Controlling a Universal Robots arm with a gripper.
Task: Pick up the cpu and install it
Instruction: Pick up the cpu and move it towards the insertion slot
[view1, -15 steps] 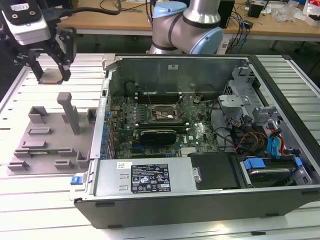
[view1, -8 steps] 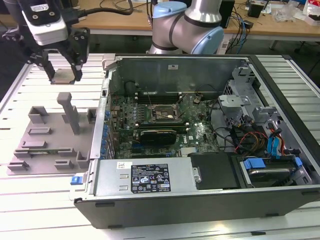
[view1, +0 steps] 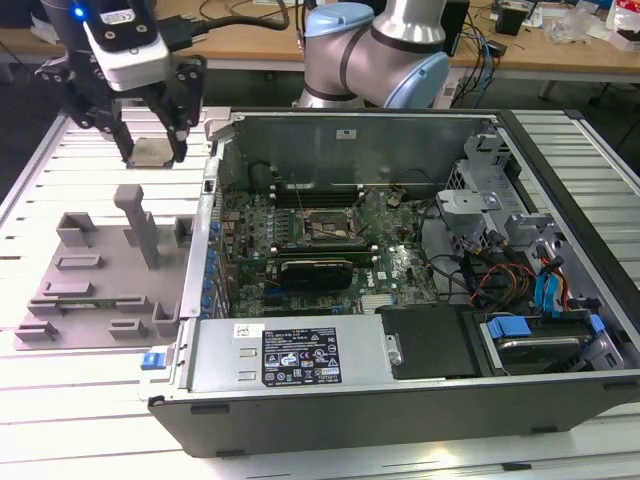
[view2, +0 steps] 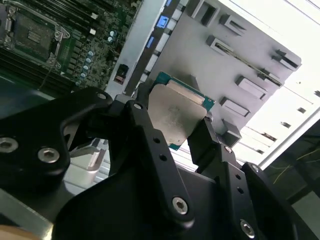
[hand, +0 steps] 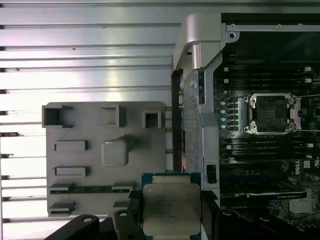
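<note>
The cpu (hand: 169, 210) is a thin, flat square with a silvery lid on a green-edged board. It looks light and stiff, and the smooth lid is probably slippery. Its hidden underside is likely delicate, so the bare side edges look like the safest places to hold it. The claw (hand: 170, 216) grips it there, its black fingers closed to the chip's width on two opposite edges, with the lid facing both wrist views.

In the exterior view the chip hangs between nine and ten o'clock from the open socket (view1: 325, 228) on the motherboard. The grey fixture plate (view1: 90, 290) lies at about seven o'clock from the chip, apparently below it. The plate and the opened computer case (view1: 400, 400) sit on a slatted metal table (view1: 60, 420). At twelve o'clock, beyond the table, is a wooden desk (view1: 250, 42) strewn with cables.
</note>
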